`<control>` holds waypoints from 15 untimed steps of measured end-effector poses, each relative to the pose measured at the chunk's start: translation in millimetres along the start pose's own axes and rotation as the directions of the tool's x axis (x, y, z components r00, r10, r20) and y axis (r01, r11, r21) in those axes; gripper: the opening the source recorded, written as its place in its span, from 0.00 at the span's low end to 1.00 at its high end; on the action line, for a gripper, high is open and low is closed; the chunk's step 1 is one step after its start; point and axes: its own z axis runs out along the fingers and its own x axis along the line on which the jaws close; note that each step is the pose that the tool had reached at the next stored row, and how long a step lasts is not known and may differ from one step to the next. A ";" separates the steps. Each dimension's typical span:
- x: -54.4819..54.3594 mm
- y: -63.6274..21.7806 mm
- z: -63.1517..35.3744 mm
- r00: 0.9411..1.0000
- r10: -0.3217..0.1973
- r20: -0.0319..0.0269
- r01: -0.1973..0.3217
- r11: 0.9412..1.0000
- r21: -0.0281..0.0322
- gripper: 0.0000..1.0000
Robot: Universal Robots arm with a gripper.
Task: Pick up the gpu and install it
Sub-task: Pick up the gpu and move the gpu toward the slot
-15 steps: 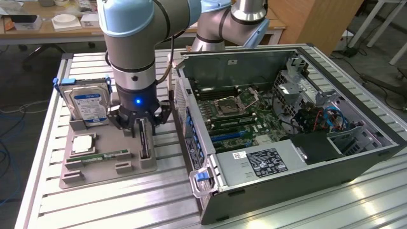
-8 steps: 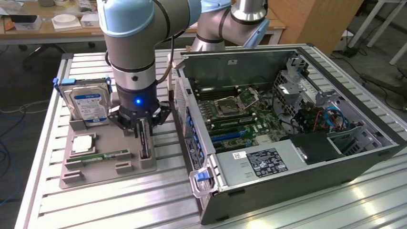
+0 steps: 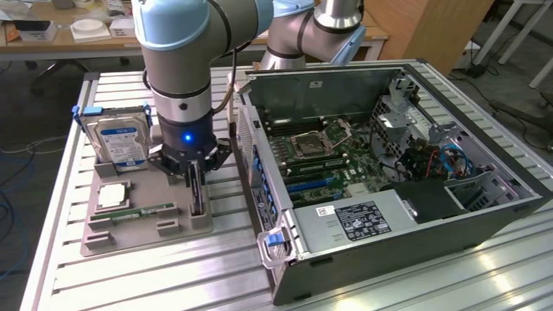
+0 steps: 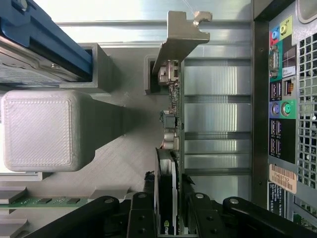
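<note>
The gpu [image 3: 198, 199] is a thin dark card standing on edge in a slot of the grey holder tray [image 3: 147, 236], to the exterior view's left of the open computer case [image 3: 389, 214]. My gripper [image 3: 195, 176] has come straight down over it. In the wrist view the gpu [image 4: 172, 116] runs away from me, with its silvery end bracket [image 4: 181, 39] at the far end. My gripper [image 4: 167, 182] straddles the near end, and the black fingers [image 4: 150, 182] press against both faces of the card. The card still sits in its slot.
A silver hard drive [image 3: 121, 142] with a blue-white label stands at the tray's back, with a green memory stick [image 3: 138, 212] and a square chip [image 3: 112, 194] in front of it. The case lies open with its motherboard [image 3: 328, 162] exposed. Its rear port panel [image 4: 282, 99] lies close beside the gpu.
</note>
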 end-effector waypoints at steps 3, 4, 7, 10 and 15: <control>0.1 0.0 0.0 1.000 0.000 0.000 0.000 1.000 0.000 0.33; 0.8 0.0 0.1 1.000 0.000 0.000 0.000 1.000 0.000 0.33; 2.5 -0.1 0.2 1.000 0.000 0.000 0.000 1.000 0.000 0.33; 2.5 -0.1 0.2 1.000 0.000 0.000 0.000 1.000 0.000 0.33; 2.6 -0.1 0.5 1.000 0.000 0.000 0.000 1.000 0.001 0.26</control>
